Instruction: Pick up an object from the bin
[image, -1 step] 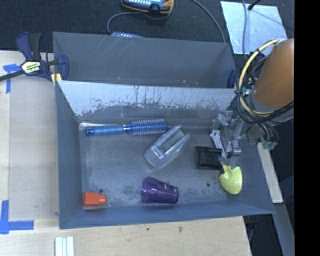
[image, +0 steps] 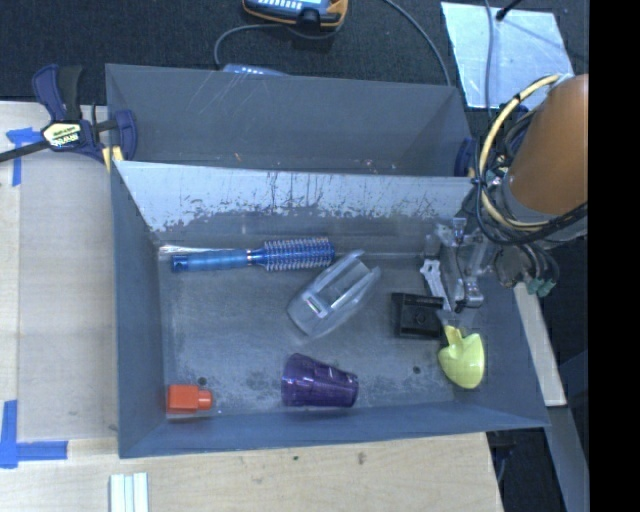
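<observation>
Grey bin, slanted walls, flat floor with things spread thin. Landmark: clear cup, lying on its side near mid-floor. Pincer is right of the clear cup, hanging off an arm with an orange cover and looped cables over the bin's right rim. Wide or narrow: cannot tell from this angle. Nothing seen gripped in it. Yellow-green pear lies right of and below the clear cup, close against the foot of the right wall. The pincer's tip sits just above the pear's narrow upper end; contact not clear. Black block lies between the clear cup and the pincer, just beside the pincer and near the pear but apart from it. Blue hairbrush lies up and left of the clear cup, lengthwise along the foot of the far wall, bristle end near the cup. Purple cup lies on its side directly below the clear cup, near the front wall. Small orange block lies far down-left of the clear cup, in the front-left corner. Bare floor lies left of the clear cup, and between the purple cup and the pear. The pear's wall side is tight.
</observation>
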